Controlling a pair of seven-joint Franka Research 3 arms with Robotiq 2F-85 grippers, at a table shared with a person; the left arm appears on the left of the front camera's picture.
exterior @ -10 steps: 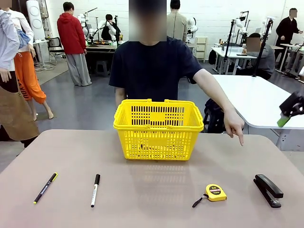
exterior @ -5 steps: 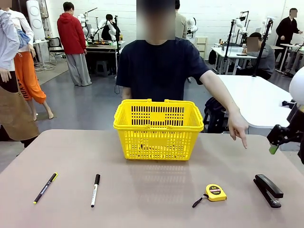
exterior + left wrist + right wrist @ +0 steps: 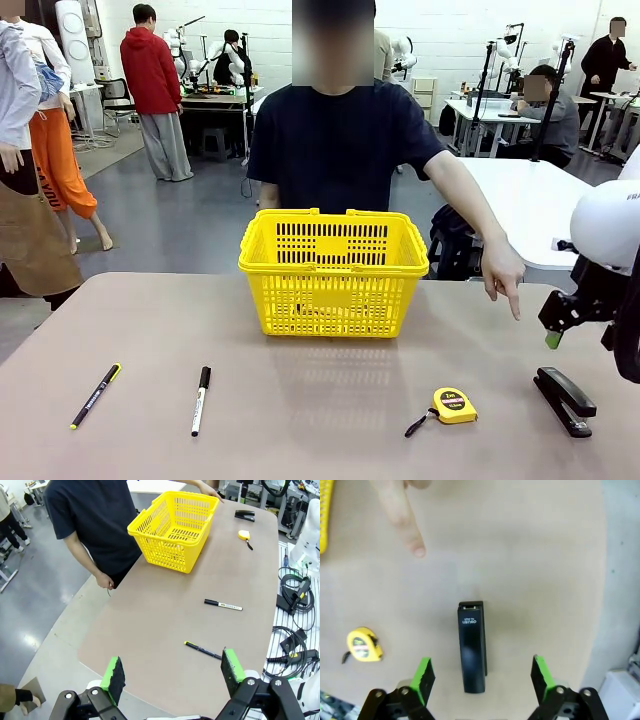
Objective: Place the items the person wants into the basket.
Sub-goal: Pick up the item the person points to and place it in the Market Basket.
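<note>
Front view: the basket point(image 3: 333, 270) stands at the worktop's point(image 3: 300, 440) far middle. The person's hand point(image 3: 503, 275) points down at its 3 o'clock. The stapler point(image 3: 565, 400) lies at the basket's 4 o'clock, the tape measure point(image 3: 454, 405) at 5, and two pens point(image 3: 96, 396) at 7 to 8. The right end effector point(image 3: 580, 338) hangs above the stapler, fingers apart and holding nothing. Left wrist view: the left end effector point(image 3: 172, 670) is raised high off the worktop's end, its pads wide apart and empty. From here the basket's floor looks bare, though its near wall hides a strip of it. Right wrist view: the pads sit at the stapler's 9 and 3 o'clock, so the next move is likely a straight drop and a pinch across its width. The pointing finger point(image 3: 402, 515) lies at the stapler's 11 o'clock, and a drift that way could strike it. A grip near one end could let the long body swing or slip on the lift, and a slanted descent could knock it aside toward the tape measure at 9 o'clock.
</note>
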